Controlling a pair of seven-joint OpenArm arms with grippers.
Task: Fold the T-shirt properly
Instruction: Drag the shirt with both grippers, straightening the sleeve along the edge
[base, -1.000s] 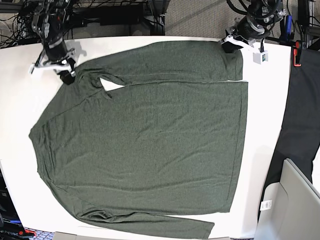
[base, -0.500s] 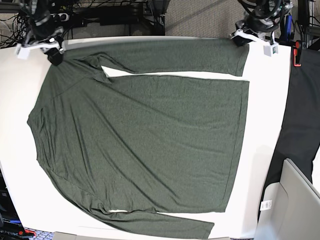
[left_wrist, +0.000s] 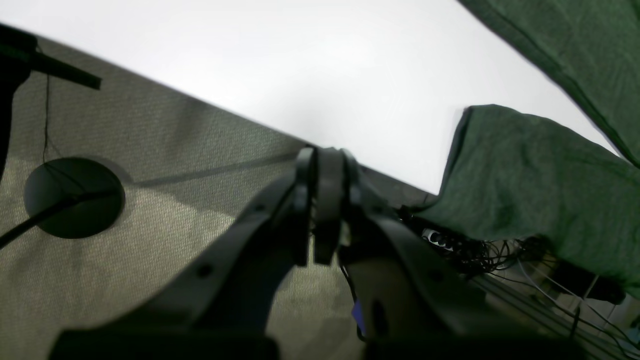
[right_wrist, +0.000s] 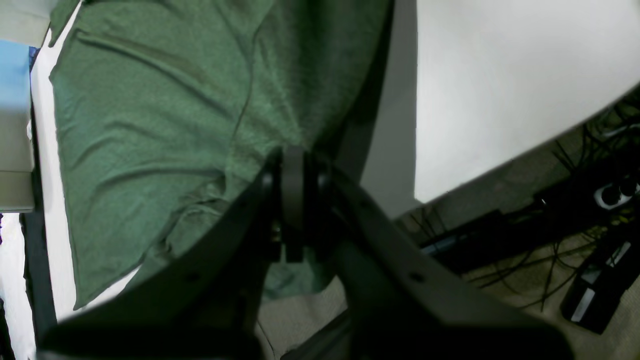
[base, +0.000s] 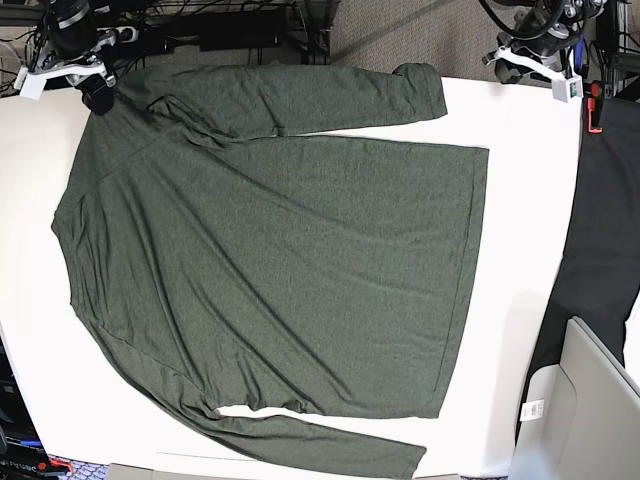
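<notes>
The left gripper (left_wrist: 327, 210) hangs past the counter's far edge, jaws together and empty. The right gripper (right_wrist: 292, 210), jaws together, pinches the T-shirt (right_wrist: 165, 115).

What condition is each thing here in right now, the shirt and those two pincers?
T-shirt: partly on the white table, one shoulder lifted, top sleeve lying along the far edge.
Left pincer: shut, holding nothing, off the table edge.
Right pincer: shut on the T-shirt at its shoulder.
Black cloth: draped beside the table.
</notes>
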